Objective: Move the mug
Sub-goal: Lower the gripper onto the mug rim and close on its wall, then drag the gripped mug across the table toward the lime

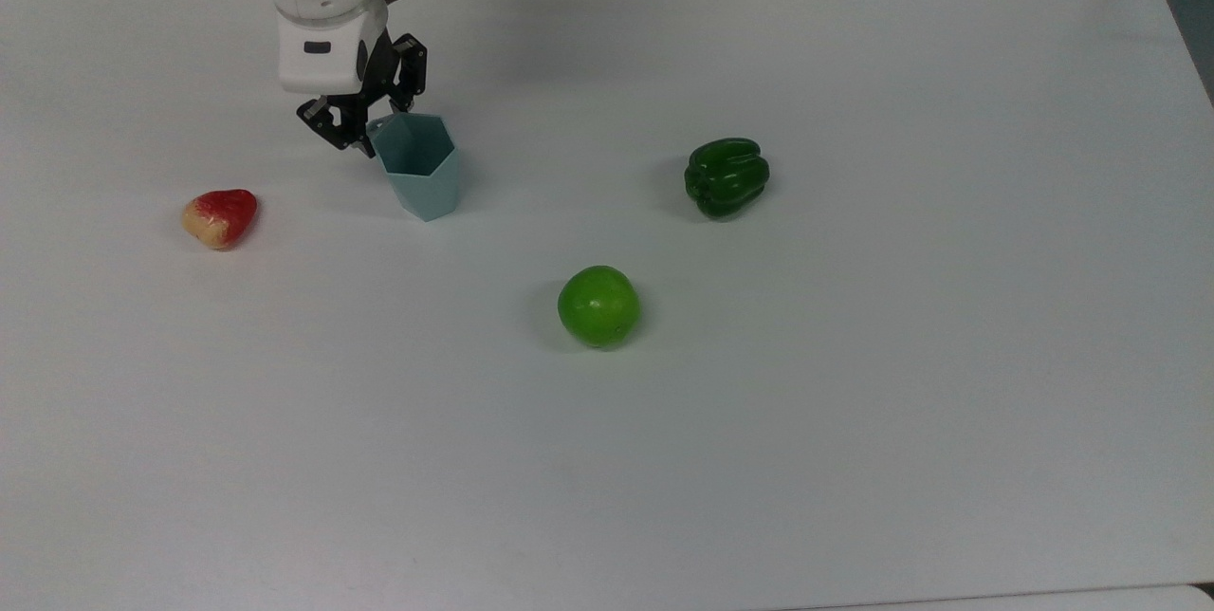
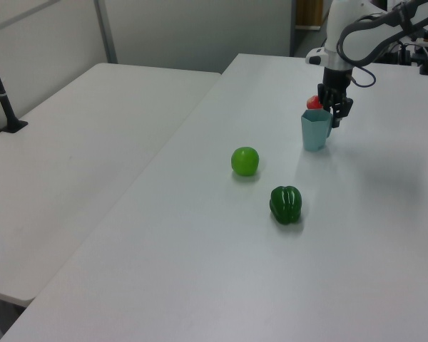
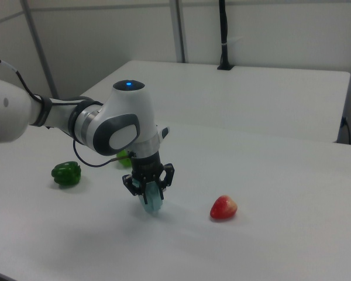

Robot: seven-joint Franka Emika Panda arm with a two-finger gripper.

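Note:
The mug (image 1: pixel 424 176) is a pale blue-grey faceted cup standing upright on the white table (image 1: pixel 854 402), in the top view's upper left. Its small handle faces the arm. My gripper (image 1: pixel 379 129) has come down at that handle side, with its black fingers open on either side of the rim corner and handle. In the left view the gripper (image 2: pixel 332 117) hangs over the right edge of the mug (image 2: pixel 314 132). The right view shows the gripper (image 3: pixel 148 188) straddling the top of the mug (image 3: pixel 152 202), which is partly hidden behind the fingers.
A red and cream fruit (image 1: pixel 221 217) lies to the mug's left in the top view. A green apple (image 1: pixel 598 305) sits nearer the table's middle, and a green bell pepper (image 1: pixel 726 176) lies to the right. A second table (image 2: pixel 78 142) adjoins in the left view.

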